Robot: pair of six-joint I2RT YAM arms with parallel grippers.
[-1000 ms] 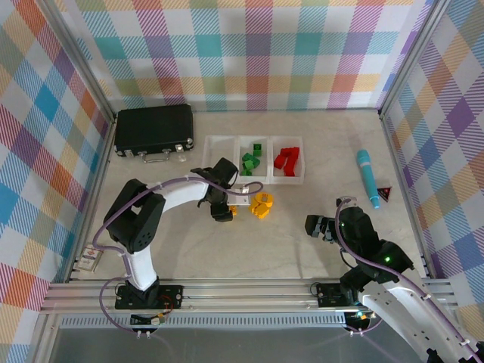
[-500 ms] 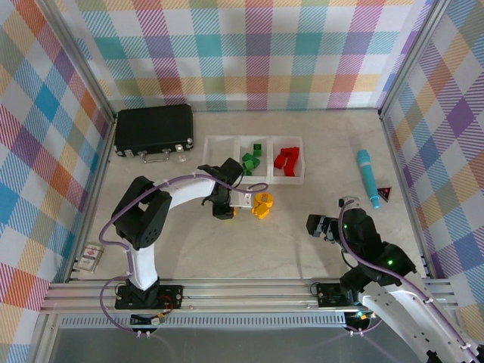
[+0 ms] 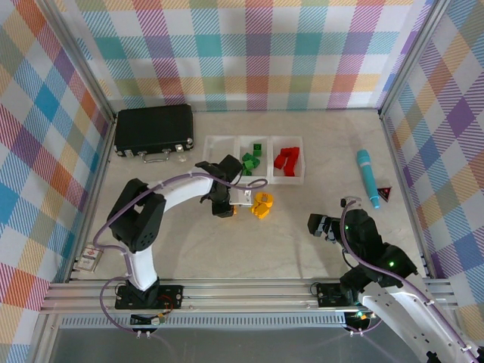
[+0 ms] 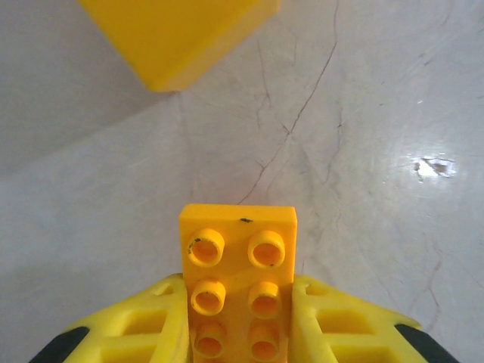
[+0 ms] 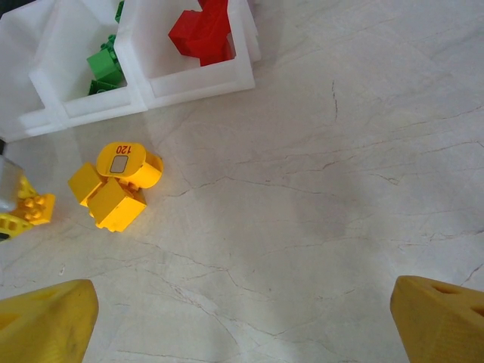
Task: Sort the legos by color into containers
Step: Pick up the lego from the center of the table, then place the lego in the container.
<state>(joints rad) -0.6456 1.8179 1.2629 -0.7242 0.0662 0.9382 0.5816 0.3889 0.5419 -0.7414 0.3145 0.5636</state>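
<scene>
**Grip on one yellow brick, left compartment waiting**

Near the far left corner of the table (image 3: 197, 249) lies the black case (image 3: 153, 130), apart from the work. Just to its right, the containers (image 3: 219, 138) stand in a row toward the far edge. In the left compartment I can see no brick; the middle one has the green legos (image 3: 251, 160) and the right one the red legos (image 3: 286, 159). So the left compartment is probably meant for yellow.

In front of the row, the left gripper (image 3: 229, 206) is low at the surface and clamped on a yellow brick (image 4: 238, 249). The left wrist view makes this plain: both fingers (image 4: 151, 318) press the brick's long sides, studs up, while in the top view the wrist covers most of it. I judge that a lift toward the left compartment comes next.

Just right of it lies the yellow heap (image 3: 262, 205) of loose bricks. The right wrist view gives a label on one rounded piece, too small to see from the top.

Toward the near right corner the right gripper (image 3: 321, 225) hovers with jaws wide, holding nothing, likely kept out of the left arm's way. A blue tool (image 3: 367, 177) lies by the right edge.
</scene>
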